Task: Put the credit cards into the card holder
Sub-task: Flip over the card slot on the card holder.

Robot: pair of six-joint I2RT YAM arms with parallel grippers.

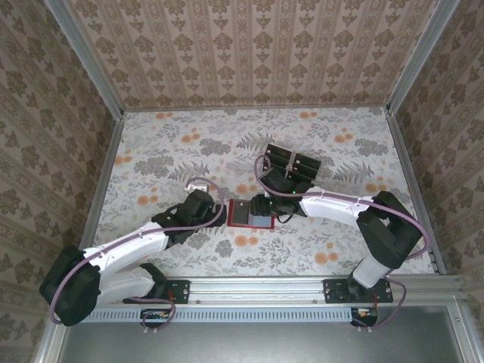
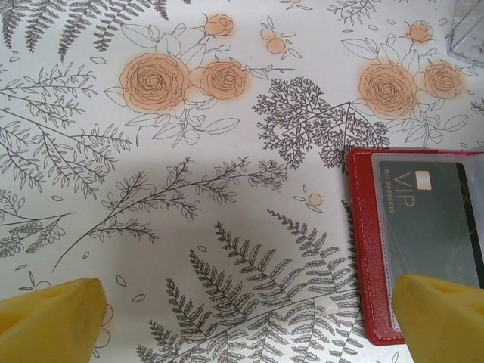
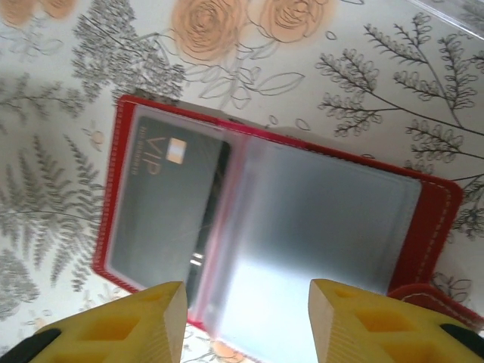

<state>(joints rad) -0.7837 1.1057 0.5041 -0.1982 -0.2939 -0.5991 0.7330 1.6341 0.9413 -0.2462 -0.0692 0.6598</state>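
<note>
The red card holder [image 1: 243,214] lies open on the flowered tabletop in the middle of the table. One dark credit card [image 3: 166,208] marked VIP sits under a clear sleeve in its left half. The same card [image 2: 423,219] and the holder's red edge [image 2: 364,249] show at the right of the left wrist view. My right gripper [image 3: 246,318] hangs open just above the holder [image 3: 437,227], over its glossy clear sleeves, gripping nothing. My left gripper [image 2: 249,318] is wide open over bare tabletop beside the holder's left edge. More dark cards [image 1: 293,161] rest in a tray behind.
A clear plastic divided tray [image 1: 302,172] stands behind the holder, right of centre; its corner [image 2: 467,34] shows in the left wrist view. Patterned walls close in the table on three sides. Both arms meet at the middle, one on each side of the holder.
</note>
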